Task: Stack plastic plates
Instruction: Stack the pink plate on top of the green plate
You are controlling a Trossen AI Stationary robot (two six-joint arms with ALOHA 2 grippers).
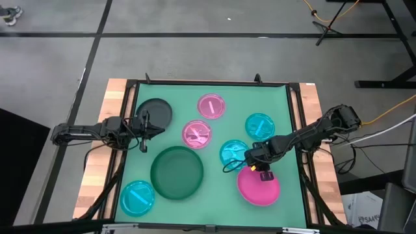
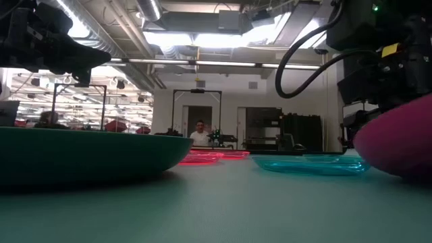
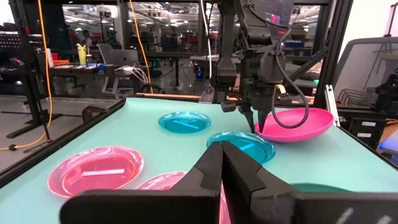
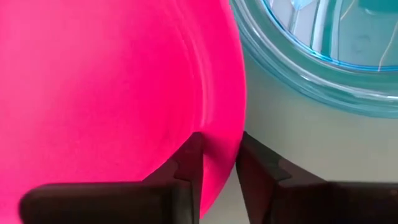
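From above, the right end effector (image 1: 258, 166) sits at the rim of the medium pink plate (image 1: 260, 187) near the tabletop's (image 1: 286, 130) right front, while the left end effector (image 1: 148, 127) waits by the dark plate (image 1: 156, 112). The left wrist view shows the left fingers (image 3: 214, 168) clenched together; the right wrist view shows the right fingers (image 4: 186, 165) pinching the pink rim. The pick-up step appears in hand; next comes lifting it onto the large green plate (image 1: 177, 172).
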